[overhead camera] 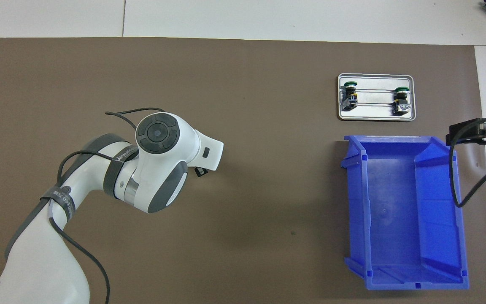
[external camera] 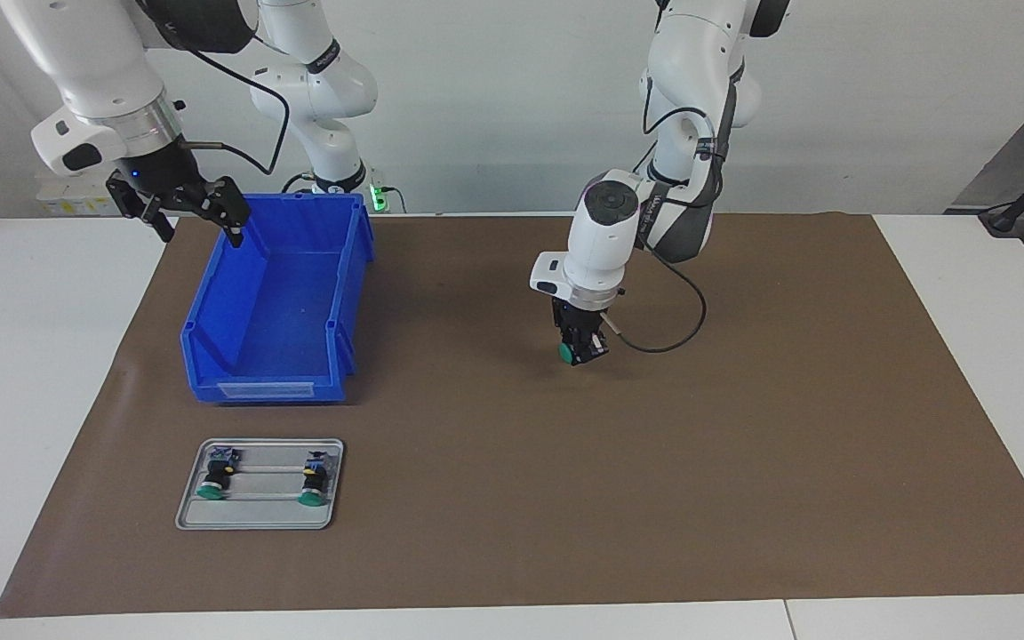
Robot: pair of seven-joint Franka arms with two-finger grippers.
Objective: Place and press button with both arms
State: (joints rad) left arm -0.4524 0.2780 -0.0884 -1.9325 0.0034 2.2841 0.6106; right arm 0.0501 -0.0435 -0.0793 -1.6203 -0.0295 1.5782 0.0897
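Observation:
My left gripper (external camera: 581, 349) hangs low over the middle of the brown mat, shut on a button (external camera: 567, 354) whose green cap peeks out at its tip. From overhead the white wrist (overhead camera: 163, 164) hides that gripper and the held button. Two more buttons (external camera: 212, 480) (external camera: 314, 484) lie on a small grey tray (external camera: 263, 517), also seen from overhead as buttons (overhead camera: 349, 95) (overhead camera: 401, 99) on the tray (overhead camera: 376, 115). My right gripper (external camera: 201, 231) is open and holds nothing, raised over the blue bin's corner at the right arm's end; overhead it shows as the right gripper (overhead camera: 471, 131).
A blue open bin (external camera: 210, 378) (overhead camera: 395, 211) stands on the mat toward the right arm's end, nearer the robots than the tray. The brown mat (external camera: 743, 489) covers most of the white table. A dark cable loops from the left wrist.

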